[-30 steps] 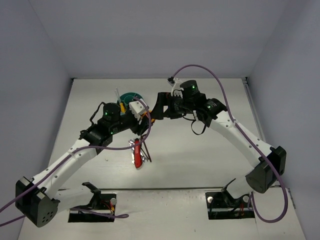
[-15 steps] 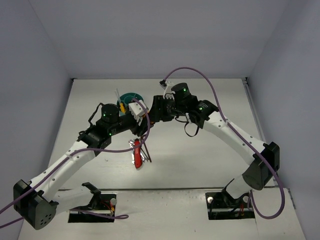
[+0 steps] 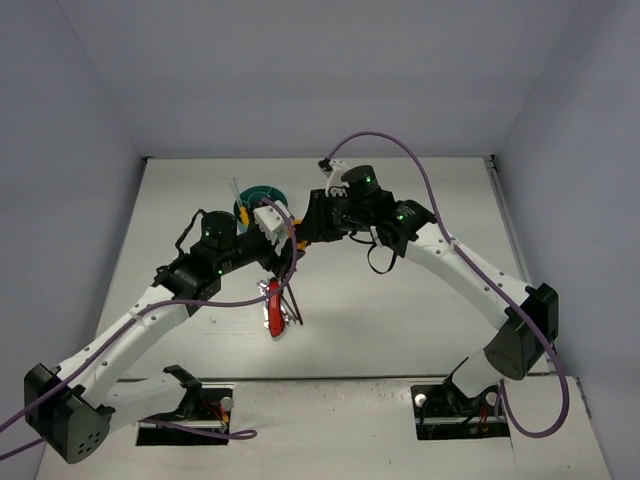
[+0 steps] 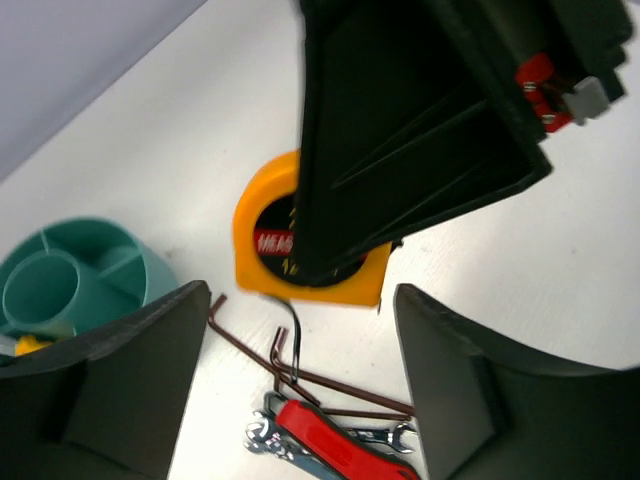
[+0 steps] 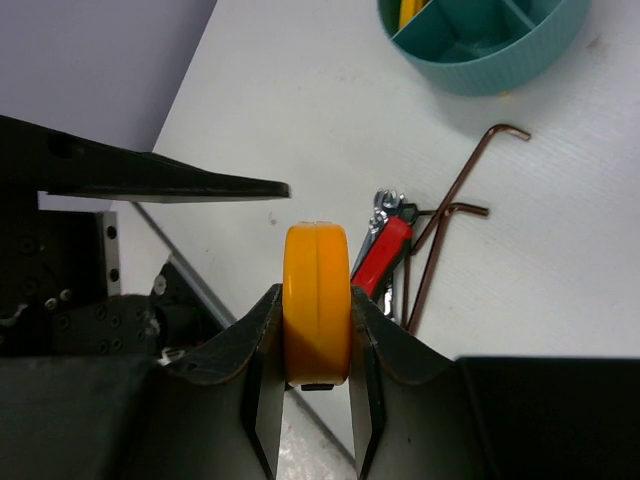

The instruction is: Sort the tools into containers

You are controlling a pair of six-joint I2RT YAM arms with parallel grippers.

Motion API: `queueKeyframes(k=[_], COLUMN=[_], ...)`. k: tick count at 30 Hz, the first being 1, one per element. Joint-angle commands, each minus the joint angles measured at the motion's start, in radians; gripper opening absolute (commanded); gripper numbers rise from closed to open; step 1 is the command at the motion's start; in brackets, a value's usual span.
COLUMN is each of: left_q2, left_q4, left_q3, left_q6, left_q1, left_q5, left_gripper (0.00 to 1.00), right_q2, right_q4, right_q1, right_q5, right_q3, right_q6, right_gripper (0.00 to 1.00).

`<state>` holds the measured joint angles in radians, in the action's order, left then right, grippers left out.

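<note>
My right gripper (image 5: pixel 316 305) is shut on the yellow tape measure (image 5: pixel 317 290), held on edge above the table. The left wrist view shows the tape measure (image 4: pixel 262 245) partly behind a black right finger. My left gripper (image 4: pixel 300 330) stands open just below it, touching nothing. In the top view the two grippers meet, left (image 3: pixel 280 226) and right (image 3: pixel 306 226). Under them lie brown hex keys (image 4: pixel 330 385), a red-handled tool (image 4: pixel 340 445) and silver wrenches (image 4: pixel 262 437). The teal container (image 3: pixel 262 196) sits beyond, a yellow screwdriver handle (image 5: pixel 410 12) in one compartment.
The red-handled tool (image 3: pixel 272 308) and hex keys (image 3: pixel 293 302) lie mid-table, near the left arm. The teal container (image 5: pixel 480 45) is close to the hex keys (image 5: pixel 450 215). Purple cables loop over both arms. Grey walls enclose the table on three sides.
The right jaws closed onto the tape measure after the right arm shifted left. The left jaws widened and let go of it.
</note>
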<state>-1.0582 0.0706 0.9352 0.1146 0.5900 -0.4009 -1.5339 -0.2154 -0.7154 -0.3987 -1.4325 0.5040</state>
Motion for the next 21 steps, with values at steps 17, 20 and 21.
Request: queueKeyframes(k=[17, 20, 21], left_q2=[0.197, 0.244, 0.258], left_q4=[0.501, 0.548, 0.555], left_q3=[-0.027, -0.047, -0.053], left_q6=[-0.699, -0.726, -0.734], left_q1=[-0.007, -0.010, -0.010], left_q5=[0.534, 0.536, 0.536], left_gripper=[0.75, 0.75, 0.75], right_q2=[-0.448, -0.516, -0.532], right_q4=[0.226, 0.262, 0.273], right_q1=[0.001, 0.001, 0.001], right_q5=[0.382, 0.386, 0.385], right_q3=[-0.443, -0.484, -0.492], right_q6=[-0.344, -0.364, -0.367], right_gripper=[0.00, 0.00, 0.00])
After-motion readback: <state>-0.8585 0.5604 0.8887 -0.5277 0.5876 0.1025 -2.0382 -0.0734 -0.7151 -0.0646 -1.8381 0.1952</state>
